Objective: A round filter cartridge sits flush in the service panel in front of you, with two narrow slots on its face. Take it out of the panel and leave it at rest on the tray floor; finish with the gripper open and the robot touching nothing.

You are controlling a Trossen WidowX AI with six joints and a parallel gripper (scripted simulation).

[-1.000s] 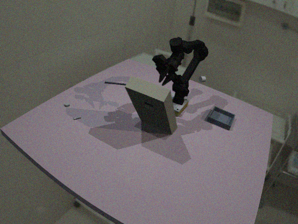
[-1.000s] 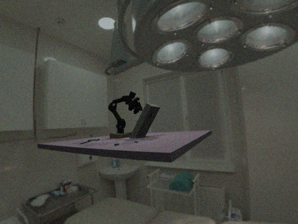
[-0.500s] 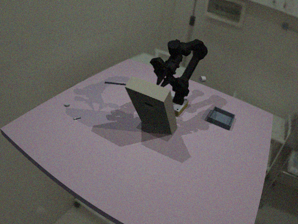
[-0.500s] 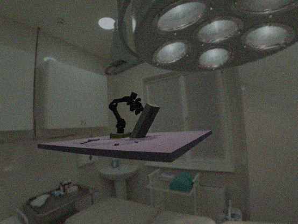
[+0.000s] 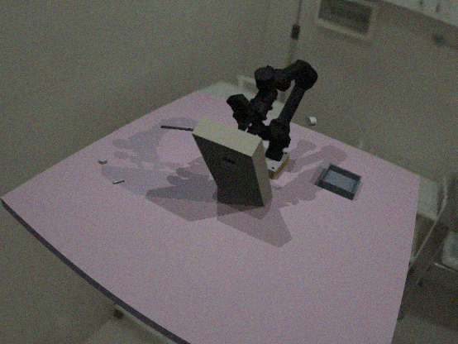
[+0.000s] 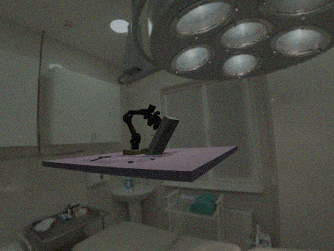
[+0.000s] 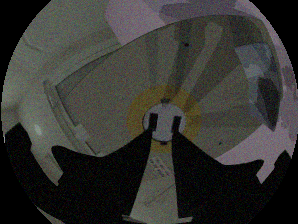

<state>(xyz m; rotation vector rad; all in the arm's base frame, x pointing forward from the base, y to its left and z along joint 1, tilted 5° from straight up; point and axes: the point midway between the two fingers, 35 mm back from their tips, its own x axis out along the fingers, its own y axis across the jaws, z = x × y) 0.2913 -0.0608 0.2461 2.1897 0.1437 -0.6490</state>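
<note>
The round pale filter cartridge [image 7: 165,120] sits in the panel face, ringed by a yellow band [image 7: 136,118], with two dark narrow slots on it. The service panel [image 5: 237,178] [image 6: 164,137] [image 7: 100,125] is a tilted box; its slotted face is hidden in the top and exterior views. My gripper [image 7: 162,134] [image 6: 155,128] is at the panel's face, open by a small gap, with nothing between the fingers. In the wrist view the two fingertips overlap the lower ends of the slots; whether they touch or enter them I cannot tell. The tray [image 5: 336,191] lies right of the arm base, with nothing seen inside.
A thin dark rod [image 5: 177,127] [image 6: 100,157] lies on the table [image 5: 165,265] left of the panel. A small round piece [image 5: 102,162] and a small cylinder [image 5: 118,181] lie further left. The arm's yellow-edged base [image 5: 279,167] [image 6: 132,152] is close to the panel.
</note>
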